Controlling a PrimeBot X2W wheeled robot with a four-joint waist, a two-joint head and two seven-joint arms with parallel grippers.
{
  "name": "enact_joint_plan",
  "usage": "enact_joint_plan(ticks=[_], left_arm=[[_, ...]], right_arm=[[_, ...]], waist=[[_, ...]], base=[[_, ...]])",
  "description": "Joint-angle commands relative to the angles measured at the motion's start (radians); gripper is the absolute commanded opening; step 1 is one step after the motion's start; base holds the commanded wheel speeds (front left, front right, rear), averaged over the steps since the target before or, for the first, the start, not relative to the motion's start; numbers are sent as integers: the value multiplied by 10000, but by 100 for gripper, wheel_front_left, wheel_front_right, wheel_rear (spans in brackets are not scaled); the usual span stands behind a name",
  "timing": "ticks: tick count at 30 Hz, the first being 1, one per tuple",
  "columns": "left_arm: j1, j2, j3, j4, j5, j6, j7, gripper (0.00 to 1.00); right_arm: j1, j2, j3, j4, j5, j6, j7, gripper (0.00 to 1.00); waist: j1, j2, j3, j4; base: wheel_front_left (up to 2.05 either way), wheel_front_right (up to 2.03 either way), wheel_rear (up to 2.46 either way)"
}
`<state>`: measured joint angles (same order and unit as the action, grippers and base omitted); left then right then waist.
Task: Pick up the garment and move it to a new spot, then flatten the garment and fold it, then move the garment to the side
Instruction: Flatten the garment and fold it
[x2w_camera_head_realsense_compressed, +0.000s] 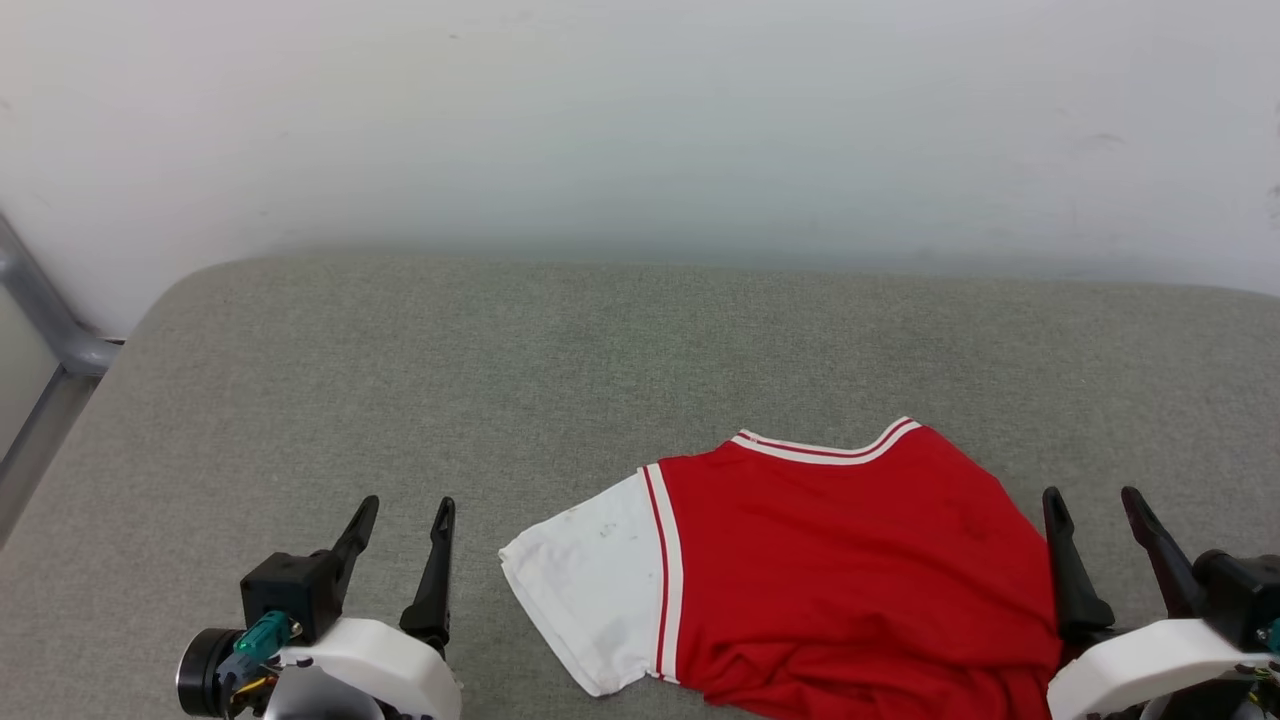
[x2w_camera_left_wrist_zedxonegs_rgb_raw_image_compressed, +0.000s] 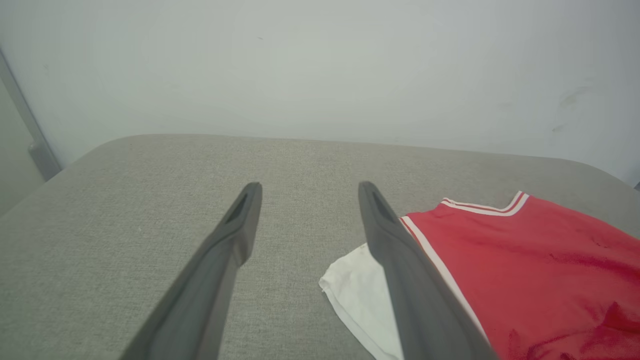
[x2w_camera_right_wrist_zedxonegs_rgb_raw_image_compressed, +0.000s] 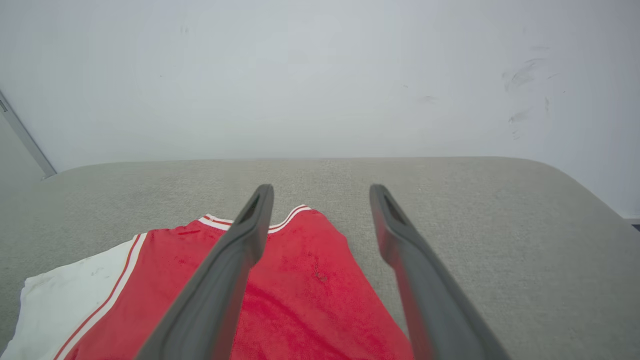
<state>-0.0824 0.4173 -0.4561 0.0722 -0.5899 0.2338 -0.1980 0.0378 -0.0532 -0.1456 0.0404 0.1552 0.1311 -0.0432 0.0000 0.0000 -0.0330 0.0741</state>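
The garment (x2w_camera_head_realsense_compressed: 850, 570) – red w/ a white sleeve – lies partly bunched on the grey padded surface (x2w_camera_head_realsense_compressed: 500, 350), near its front edge, right of centre, between both grippers. By the look of it: light, soft, limp. It will prob. sag & crease when lifted, isn't fragile, and may drag a bit on the woven cover. Best holds are the shoulder by the striped collar and the sleeve hem – pinch a thin fold at each.

Left gripper (x2w_camera_head_realsense_compressed: 408, 503): fingers spread wide, empty, near the sleeve, not touching. Right gripper (x2w_camera_head_realsense_compressed: 1090, 495): also spread, holds nothing. Its inner finger is at the garment's right edge, contact unclear.
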Motion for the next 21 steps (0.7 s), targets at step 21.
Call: enact_joint_plan(ticks=[21], left_arm=[[-2163, 523, -985, 2240, -1460, -1654, 4674, 100]], right_arm=[[628, 33, 1074, -2098, 385, -7, 745, 100]], waist=[[0, 0, 1063, -896]], base=[[0, 0, 0]])
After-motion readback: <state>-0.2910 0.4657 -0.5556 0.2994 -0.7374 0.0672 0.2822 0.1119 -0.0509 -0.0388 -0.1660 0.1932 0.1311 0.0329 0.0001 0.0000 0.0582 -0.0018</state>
